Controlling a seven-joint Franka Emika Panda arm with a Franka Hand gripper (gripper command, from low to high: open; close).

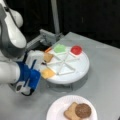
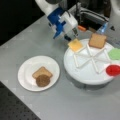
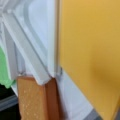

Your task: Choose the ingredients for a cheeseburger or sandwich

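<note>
A white round plate (image 2: 25, 75) sits on a grey table (image 2: 30, 37). A white divided tray (image 2: 82, 75) stands beside it. A metal post (image 1: 55, 17) rises behind.

Grey, smooth counter (image 1: 105, 75) under even, soft light, filling most of both front views. Dark, near-black backdrop (image 1: 87, 15) behind. Grey metal post (image 1: 55, 16) rising at the counter's far edge. Black perforated board (image 2: 15, 110) at a front view's bottom left.
</note>
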